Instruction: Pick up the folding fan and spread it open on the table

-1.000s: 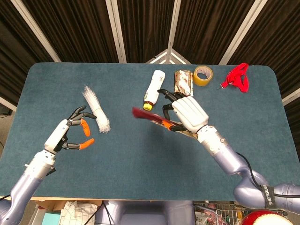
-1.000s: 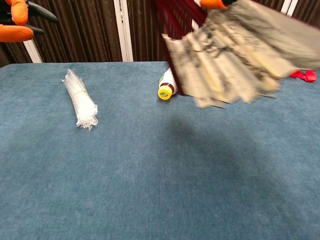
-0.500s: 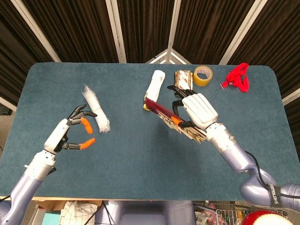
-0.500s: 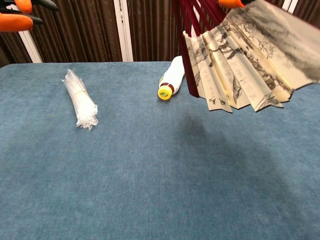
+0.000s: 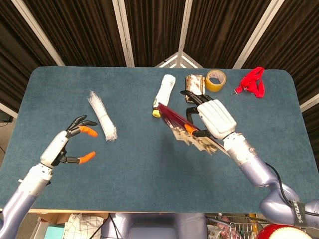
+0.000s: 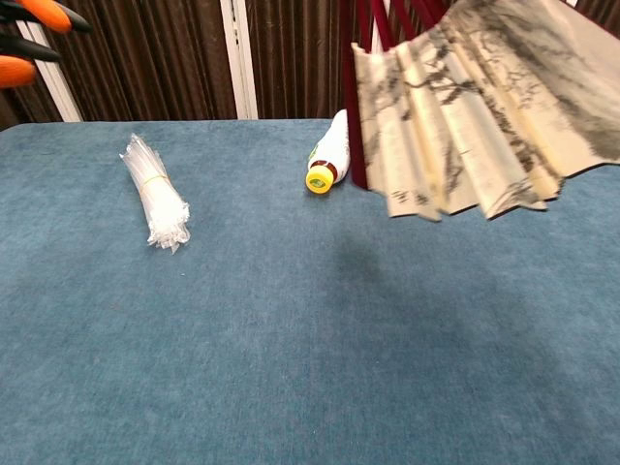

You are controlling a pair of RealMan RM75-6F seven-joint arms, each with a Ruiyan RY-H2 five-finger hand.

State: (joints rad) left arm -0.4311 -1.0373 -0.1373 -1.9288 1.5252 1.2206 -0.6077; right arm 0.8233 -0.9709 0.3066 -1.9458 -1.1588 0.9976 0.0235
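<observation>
We hold the folding fan (image 5: 187, 130) in our right hand (image 5: 213, 117), fingers wrapped around its dark red ribs near the pivot end, above the table's (image 5: 149, 169) blue cloth and clear of it. In the chest view the fan (image 6: 475, 111) hangs partly spread, its paper leaf showing ink-wash painting in pleats, the red guard stick at its left edge. Our left hand (image 5: 67, 147) hovers well apart over the left side of the table, holding nothing, its orange-tipped fingers apart and curved.

We judge the fan light and easily damaged: thin paper over slender ribs, likely to tear or crease if we pinch the leaf itself. The stiff parts are the outer guards and the rib bundle near the pivot, so those are where we should take hold. To finish the spread, we would probably keep one guard pinned and draw the other guard away along the arc, then lay the fan flat.

Beyond the fan lie a white bottle with a yellow cap (image 5: 163, 93), a bundle of clear plastic strips (image 5: 102, 117), a roll of yellow tape (image 5: 216, 79), a small wrapped packet (image 5: 195, 84) and a red strap (image 5: 253, 82).
</observation>
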